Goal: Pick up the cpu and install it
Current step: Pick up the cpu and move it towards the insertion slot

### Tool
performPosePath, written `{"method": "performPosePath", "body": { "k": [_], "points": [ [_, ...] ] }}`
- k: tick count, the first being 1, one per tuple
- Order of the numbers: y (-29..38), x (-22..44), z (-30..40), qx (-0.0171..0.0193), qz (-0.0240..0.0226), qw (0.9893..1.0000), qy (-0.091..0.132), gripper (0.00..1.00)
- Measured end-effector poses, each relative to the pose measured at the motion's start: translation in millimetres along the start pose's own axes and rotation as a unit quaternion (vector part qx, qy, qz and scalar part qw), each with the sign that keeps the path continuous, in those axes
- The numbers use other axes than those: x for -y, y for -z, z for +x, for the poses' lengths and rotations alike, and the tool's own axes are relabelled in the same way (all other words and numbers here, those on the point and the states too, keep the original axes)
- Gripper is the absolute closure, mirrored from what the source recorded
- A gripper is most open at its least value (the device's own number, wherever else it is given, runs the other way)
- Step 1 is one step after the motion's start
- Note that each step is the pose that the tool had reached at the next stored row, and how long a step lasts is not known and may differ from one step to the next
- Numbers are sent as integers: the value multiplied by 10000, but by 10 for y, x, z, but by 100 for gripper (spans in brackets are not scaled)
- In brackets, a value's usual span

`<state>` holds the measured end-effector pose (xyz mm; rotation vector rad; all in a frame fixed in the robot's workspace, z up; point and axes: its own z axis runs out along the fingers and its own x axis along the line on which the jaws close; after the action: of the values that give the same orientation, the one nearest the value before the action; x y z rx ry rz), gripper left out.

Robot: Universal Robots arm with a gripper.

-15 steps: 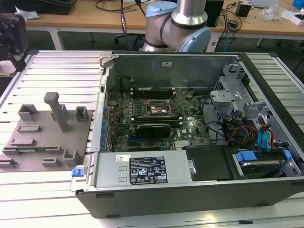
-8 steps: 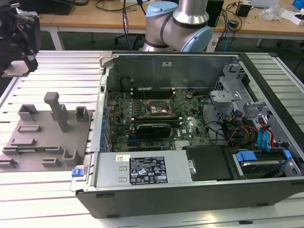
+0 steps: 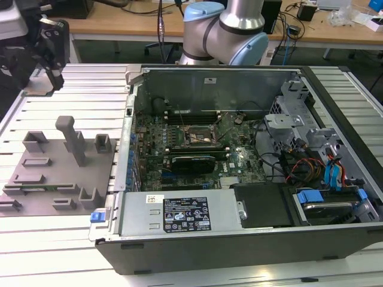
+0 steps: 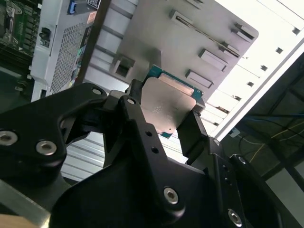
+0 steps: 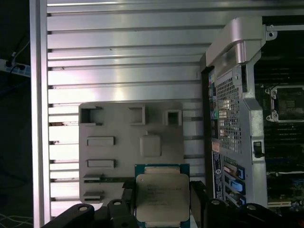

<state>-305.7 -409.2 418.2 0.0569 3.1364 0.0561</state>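
Squarely between the two black fingers (image 5: pixel 127 205) sits the cpu (image 5: pixel 161 194), its metal lid turned to the cameras in both wrist views and a green rim showing round the lid. The gripper (image 5: pixel 162 209) is clamped on two opposite edges of the chip, and the other two edges stand free. Beneath the gripper, apart from the chip, lies the grey plate (image 5: pixel 123 128) with its raised blocks and shallow pockets. One plate edge runs under the cpu. On the plate's side away from the case the ribbed table (image 5: pixel 123 61) lies bare out to its rim. To one side of the gripper the case (image 5: pixel 232 109) stands just beside the plate, its perforated wall and folded top edge rising between the gripper and the motherboard. Past that wall, well apart from the fingers, the silver-framed socket (image 5: pixel 287 102) sits on the board among cables and cards. In the exterior view the gripper hangs over the table's far corner on that view's left.
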Motion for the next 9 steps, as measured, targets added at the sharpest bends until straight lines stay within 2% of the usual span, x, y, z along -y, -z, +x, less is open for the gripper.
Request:
{"method": "performPosePath", "body": {
  "k": [2, 4, 8, 9],
  "points": [
    [0, -2, -58, 0, 1, 10000, 0, 45],
    [-1, -5, -144, 0, 0, 10000, 0, 45],
    [-1, -8, -239, 0, 0, 10000, 0, 45],
    [-1, -9, -287, 0, 0, 10000, 0, 45]
  ]
}}
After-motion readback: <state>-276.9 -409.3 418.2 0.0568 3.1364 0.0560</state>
